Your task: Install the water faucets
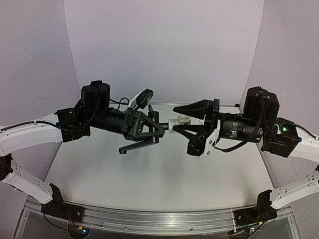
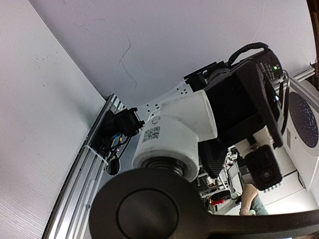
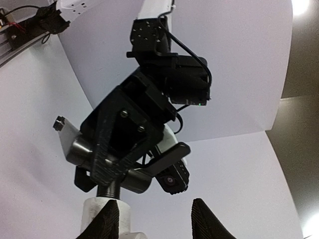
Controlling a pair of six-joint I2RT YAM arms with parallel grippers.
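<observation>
Two risks noted: left claw (image 1: 154, 130) clamps the faucet (image 1: 135, 148) above the counter (image 1: 159, 184), right claw (image 3: 155, 211) half-open astride the white fitting (image 2: 174, 129) at its stem, so an off-centre squeeze may skew or dislodge it.

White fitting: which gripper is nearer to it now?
Right. The right gripper has its jaws on either side of the fitting. The left gripper sits just beyond the fitting's other end, shut on the faucet.
</observation>
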